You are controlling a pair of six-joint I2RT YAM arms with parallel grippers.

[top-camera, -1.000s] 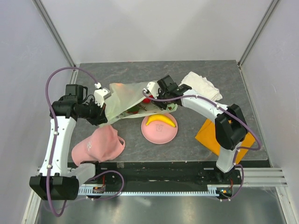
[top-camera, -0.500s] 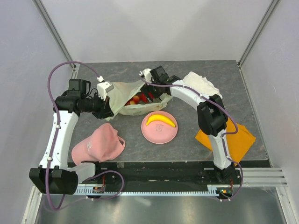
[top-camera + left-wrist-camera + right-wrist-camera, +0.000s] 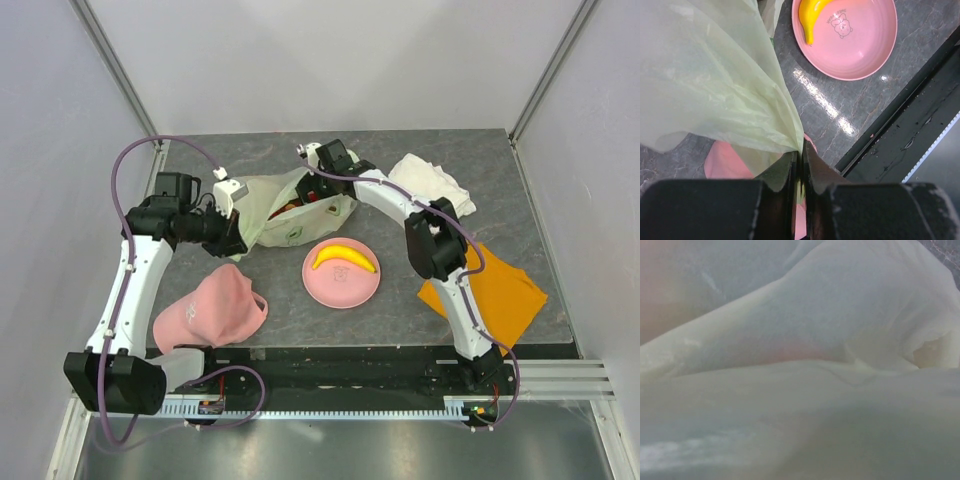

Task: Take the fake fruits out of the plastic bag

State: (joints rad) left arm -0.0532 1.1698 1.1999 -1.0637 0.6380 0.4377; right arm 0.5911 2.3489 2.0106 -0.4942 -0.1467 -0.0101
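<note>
**A:** ok what's actually different from a second ago? Looks like the same mess to me.

**B:** Mostly the right arm [image 3: 392, 200]. It was coming at the bag [image 3: 270, 215] from the right side of the frame. Now the whole arm has swung up, and the right gripper [image 3: 316, 188] goes in at the bag's top edge, upper middle of the overhead view. The bag got bunched too. It was lying stretched toward the plate [image 3: 340, 292], and now it's a tighter heap left of centre.

**A:** is the right one holding anything?

**B:** Can't tell. From above its tips are buried in plastic, and its own camera is just a wall of pale film with a pinkish blur behind it. No fingers showing.

**A:** and the left?

**B:** The left gripper [image 3: 800, 150] is clamped on a fold of the bag, jaws nearly touching with film pinched between them. It's got the bag's left end.

**A:** fruit count?

**B:** The banana [image 3: 343, 258] is on the plate, lower centre, same as before. The rest of the fruits [image 3: 298, 204] are in the bag, and I only see bits of red and orange through the mouth. So my guess is one out, the rest to go, and the right arm is lining up the next grab.
</note>
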